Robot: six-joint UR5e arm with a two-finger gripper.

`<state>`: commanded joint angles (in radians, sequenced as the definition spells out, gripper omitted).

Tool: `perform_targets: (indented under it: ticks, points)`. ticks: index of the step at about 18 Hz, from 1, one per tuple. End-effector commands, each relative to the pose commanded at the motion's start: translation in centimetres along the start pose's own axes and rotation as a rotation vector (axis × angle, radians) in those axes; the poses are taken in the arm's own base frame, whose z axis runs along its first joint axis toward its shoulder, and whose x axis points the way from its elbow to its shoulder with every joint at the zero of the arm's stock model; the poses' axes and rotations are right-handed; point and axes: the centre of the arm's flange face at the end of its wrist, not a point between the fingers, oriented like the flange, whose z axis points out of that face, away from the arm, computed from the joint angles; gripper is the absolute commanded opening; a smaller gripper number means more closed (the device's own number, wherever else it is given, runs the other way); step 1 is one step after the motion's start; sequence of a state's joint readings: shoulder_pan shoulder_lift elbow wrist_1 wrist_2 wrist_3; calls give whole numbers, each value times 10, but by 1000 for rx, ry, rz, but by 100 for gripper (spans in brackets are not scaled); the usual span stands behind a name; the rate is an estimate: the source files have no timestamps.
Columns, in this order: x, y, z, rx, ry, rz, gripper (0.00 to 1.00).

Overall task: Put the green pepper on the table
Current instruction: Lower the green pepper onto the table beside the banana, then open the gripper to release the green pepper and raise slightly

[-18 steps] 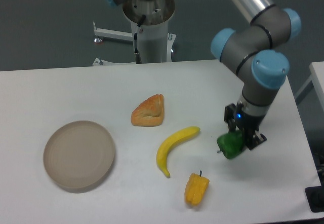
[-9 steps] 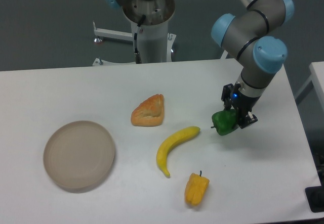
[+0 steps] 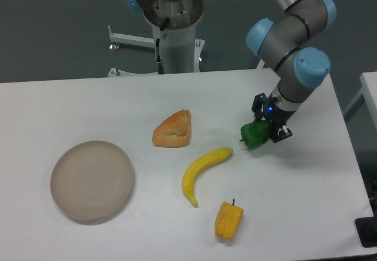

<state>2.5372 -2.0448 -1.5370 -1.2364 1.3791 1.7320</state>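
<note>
Fingertips mostly hidden behind the green pepper [image 3: 255, 135]; whether it touches the table [image 3: 88, 105] is hard to tell. Arm reaches down from upper right, wrist bent. Gripper [image 3: 264, 129] closed around the pepper, just right of the banana's [image 3: 202, 172] tip.
</note>
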Motion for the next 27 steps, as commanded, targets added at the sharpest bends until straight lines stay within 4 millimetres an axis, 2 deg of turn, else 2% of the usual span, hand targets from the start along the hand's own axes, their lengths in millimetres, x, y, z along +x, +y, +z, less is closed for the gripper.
perform_targets:
  ticks: [5, 12, 13, 14, 16, 17, 20, 25, 27]
  points:
    - [2, 0, 10, 5, 18, -57, 33]
    - [2, 1, 13, 17, 22, -68, 35]
    - [2, 1, 13, 17, 21, -68, 38]
    - [2, 1, 13, 17, 21, -68, 49]
    - [1, 0, 10, 17, 14, -66, 87]
    - [0, 1, 9, 17, 11, -67, 95]
    - [-2, -1, 2, 14, -3, -63, 100]
    - [-14, -11, -29, -6, -67, -57, 100]
    - [-22, -14, -47, -15, -106, -54, 100]
